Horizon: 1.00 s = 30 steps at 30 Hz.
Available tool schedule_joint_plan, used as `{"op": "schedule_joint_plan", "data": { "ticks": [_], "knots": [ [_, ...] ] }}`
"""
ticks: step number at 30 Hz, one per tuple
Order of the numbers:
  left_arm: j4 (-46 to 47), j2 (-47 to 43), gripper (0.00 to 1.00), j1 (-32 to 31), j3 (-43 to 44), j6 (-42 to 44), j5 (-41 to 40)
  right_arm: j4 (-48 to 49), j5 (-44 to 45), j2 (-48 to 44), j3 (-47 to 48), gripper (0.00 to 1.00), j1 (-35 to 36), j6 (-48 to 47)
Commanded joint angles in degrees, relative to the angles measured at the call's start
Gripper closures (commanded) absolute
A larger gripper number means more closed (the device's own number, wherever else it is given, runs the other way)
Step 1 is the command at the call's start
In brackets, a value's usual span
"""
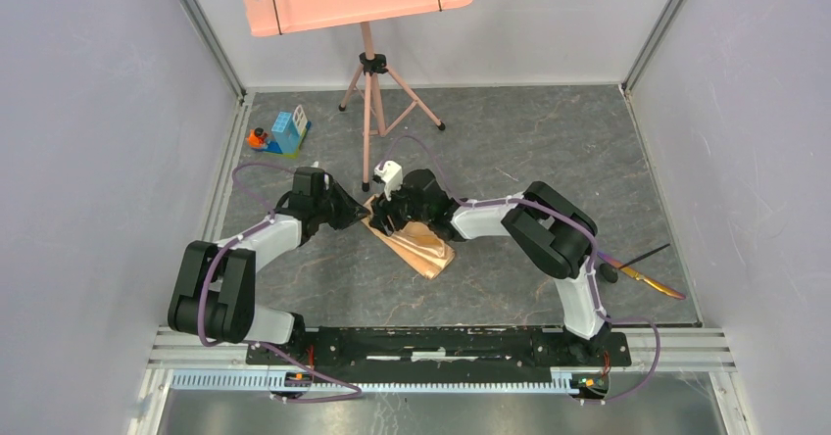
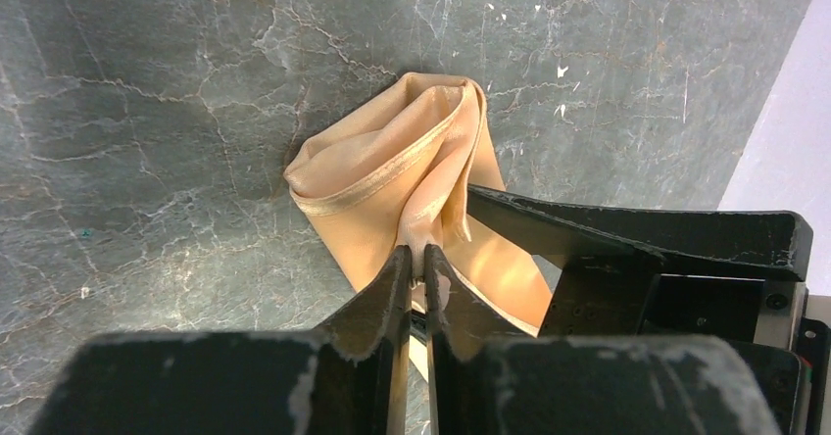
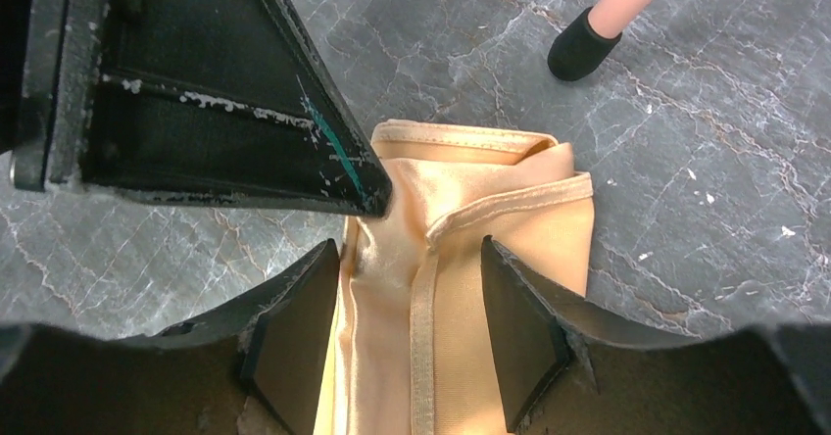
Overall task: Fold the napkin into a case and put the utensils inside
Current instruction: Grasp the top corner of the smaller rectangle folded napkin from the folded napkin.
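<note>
The shiny, creased peach napkin [image 2: 392, 175] lies bunched, left gripper [image 2: 418, 268] pinching a fold, right gripper [image 3: 407, 303] spread astride.

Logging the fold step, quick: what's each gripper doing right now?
Left gripper: closed, pinching a fold of the napkin.
Right gripper: open, straddling the napkin, not clamping it.
</note>
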Motion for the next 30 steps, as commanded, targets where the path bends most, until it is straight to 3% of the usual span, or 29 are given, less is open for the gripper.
{"op": "schedule_joint_plan", "data": {
  "ticks": [1,5,10,13,15,17,19,23,26,30],
  "knots": [
    [2.54,-0.21,0.85,-0.07,1.89,0.05,1.41,1.27,3.31,0.89,3.07,0.39,1.39,-1.84],
    [2.83,-0.12,0.87,-0.05,1.71,-0.38,1.91,1.63,3.98,1.33,3.67,0.43,2.10,-1.29],
    [3.09,-0.70,0.90,-0.03,1.60,-0.79,2.48,3.08,6.47,0.74,2.57,0.54,2.40,-0.18],
    [2.75,-1.47,0.91,-0.06,1.59,-0.58,2.56,3.42,6.49,0.12,2.30,0.69,2.41,0.28],
    [2.37,-2.00,0.90,-0.07,1.55,-0.26,2.71,3.09,6.31,-0.16,2.40,0.84,2.36,0.76],
    [1.03,-3.03,0.80,-0.07,1.58,0.47,2.15,2.53,6.15,-0.86,2.32,1.00,2.05,1.87],
    [-0.75,-5.13,0.58,-0.07,1.04,2.27,-0.41,2.59,5.42,-2.01,1.74,1.00,1.25,4.50],
    [-5.12,-10.24,0.31,-0.84,-1.05,4.44,-7.61,4.85,1.27,-3.65,-0.13,1.00,-1.09,12.32],
    [-9.65,-10.02,0.33,-5.00,1.12,6.49,-15.85,6.92,-1.65,-3.68,-0.87,1.00,-2.14,17.86],
    [-15.90,-6.44,0.48,-10.77,5.85,8.13,-25.74,10.25,-4.32,-3.80,-2.15,1.00,-3.78,23.99]
  ]
}}
